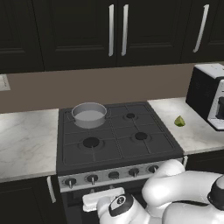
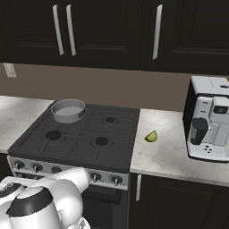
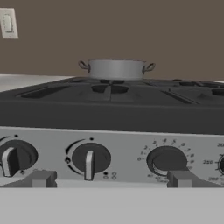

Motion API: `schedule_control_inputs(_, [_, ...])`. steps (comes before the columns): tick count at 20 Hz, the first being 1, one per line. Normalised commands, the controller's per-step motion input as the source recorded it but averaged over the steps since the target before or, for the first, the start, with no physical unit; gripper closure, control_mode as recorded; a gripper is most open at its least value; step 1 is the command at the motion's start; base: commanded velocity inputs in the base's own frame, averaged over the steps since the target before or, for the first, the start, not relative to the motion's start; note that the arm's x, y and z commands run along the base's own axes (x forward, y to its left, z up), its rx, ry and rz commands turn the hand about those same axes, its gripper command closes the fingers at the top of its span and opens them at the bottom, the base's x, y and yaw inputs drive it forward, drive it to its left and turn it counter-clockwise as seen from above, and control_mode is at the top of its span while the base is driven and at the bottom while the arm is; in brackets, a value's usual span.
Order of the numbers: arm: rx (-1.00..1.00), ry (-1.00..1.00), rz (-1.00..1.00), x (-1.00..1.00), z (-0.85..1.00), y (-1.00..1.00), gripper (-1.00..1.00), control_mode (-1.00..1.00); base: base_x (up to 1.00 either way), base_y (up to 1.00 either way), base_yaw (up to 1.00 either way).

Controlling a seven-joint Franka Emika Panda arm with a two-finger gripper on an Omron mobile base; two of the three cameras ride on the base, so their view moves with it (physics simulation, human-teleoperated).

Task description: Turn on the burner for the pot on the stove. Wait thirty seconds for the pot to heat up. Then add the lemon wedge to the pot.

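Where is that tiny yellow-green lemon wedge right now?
The tiny yellow-green lemon wedge lies on the pale marble counter just right of the black gas stove, between it and the black-and-white coffee machine.

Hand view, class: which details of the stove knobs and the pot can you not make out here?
- Leftmost knob: cut off by the picture's left edge.
- Rightmost dial: cut off by the right edge.
- Dial numbers: too small to read.
- Pot inside: hidden by its own wall, seen side-on.
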Motion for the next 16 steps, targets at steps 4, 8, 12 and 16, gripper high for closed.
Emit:
schedule_control_inputs(4, [0.0, 0.0, 0.0, 0.0, 0.0, 0.0, -1.0, -1.0, 0.0, 0.0, 0.0])
schedule_control_inputs(8, [0.0, 0.0, 0.0, 0.07, 0.0, -0.01, -1.0, -1.0, 0.0, 0.0, 0.0])
schedule_control_inputs(12, [0.0, 0.0, 0.0, 0.29, 0.0, -0.09, -1.0, -1.0, 0.0, 0.0, 0.0])
schedule_control_inputs(16, [0.0, 0.0, 0.0, 0.22, -0.01, -0.05, -1.0, -1.0, 0.0, 0.0, 0.0])
